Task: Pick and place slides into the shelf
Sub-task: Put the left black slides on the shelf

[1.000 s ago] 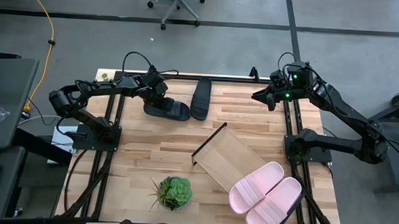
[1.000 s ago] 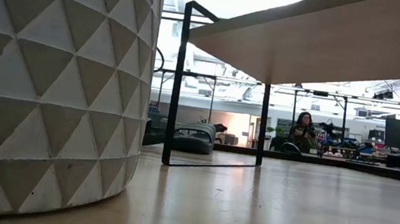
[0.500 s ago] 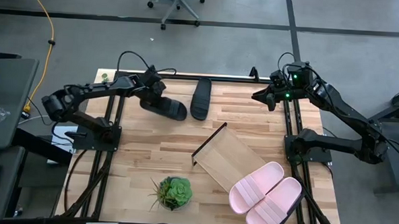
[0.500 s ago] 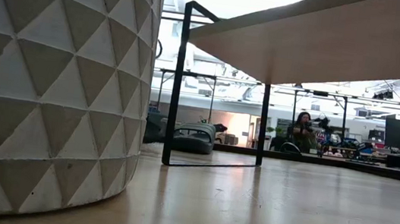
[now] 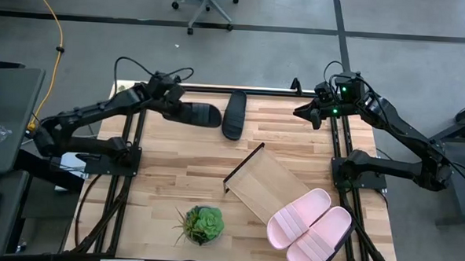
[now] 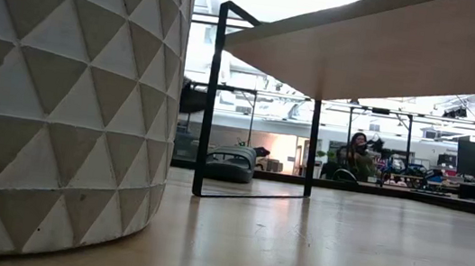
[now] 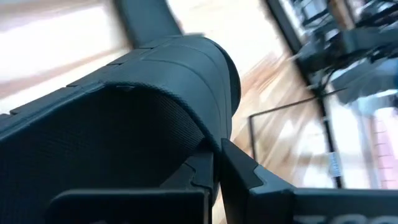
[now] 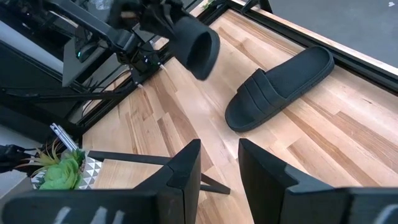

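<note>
One black slide (image 5: 195,113) is clamped by the left gripper (image 5: 173,106) and held clear of the table, ready for carrying to the shelf (image 5: 268,185); the right gripper (image 5: 313,112) is parked half-open, empty.

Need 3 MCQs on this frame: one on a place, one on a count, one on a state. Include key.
1. Where are the pink slides?
A. on the shelf's end
B. beside the plant
C. under the left arm

2. How many black slides are in view?
A. one
B. two
C. four

3. The left pincer is:
A. open above the plant
B. shut on a black slide
C. open beside the shelf

Key: 1 A, both pink slides lie on the shelf. 2 B, the held slide and a second slide flat on the table. 3 B, the pincer clamps the held slide, lifted off the wood.
</note>
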